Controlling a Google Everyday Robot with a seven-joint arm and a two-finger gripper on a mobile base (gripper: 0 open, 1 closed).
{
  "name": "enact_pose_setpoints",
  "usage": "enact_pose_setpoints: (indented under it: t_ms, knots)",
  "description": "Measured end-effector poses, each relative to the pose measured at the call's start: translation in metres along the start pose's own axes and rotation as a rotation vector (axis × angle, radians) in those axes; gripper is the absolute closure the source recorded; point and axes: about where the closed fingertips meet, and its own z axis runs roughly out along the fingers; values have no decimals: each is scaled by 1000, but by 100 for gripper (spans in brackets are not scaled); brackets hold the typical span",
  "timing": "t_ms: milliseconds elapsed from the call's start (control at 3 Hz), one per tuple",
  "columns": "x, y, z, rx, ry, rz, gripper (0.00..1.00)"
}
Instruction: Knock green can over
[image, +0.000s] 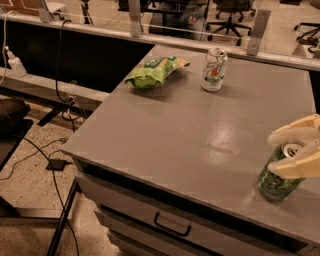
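Observation:
The green can (276, 181) stands upright near the front right edge of the grey table (200, 140). It is dark green with pale swirls and a silver top. My gripper (286, 151) comes in from the right edge of the camera view, with two cream fingers (295, 131) closing around the can's top. One finger lies behind the rim and one in front of it.
A white can with a green and red logo (214, 69) stands at the table's far side. A light green snack bag (155, 71) lies to its left. Drawers with a handle (171, 226) sit under the table front. Cables lie on the floor at left.

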Motion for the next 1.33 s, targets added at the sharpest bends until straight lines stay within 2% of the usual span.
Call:
enact_pose_setpoints:
  t_ms: [333, 667, 1000, 1333]
  knots:
    - [-26, -7, -1, -18, -38, -29, 100]
    - [-51, -18, 3, -25, -38, -66, 100]
    - [-75, -35, 18, -29, 20, -88, 100]
    - [-84, -57, 49, -68, 150, -79, 100]
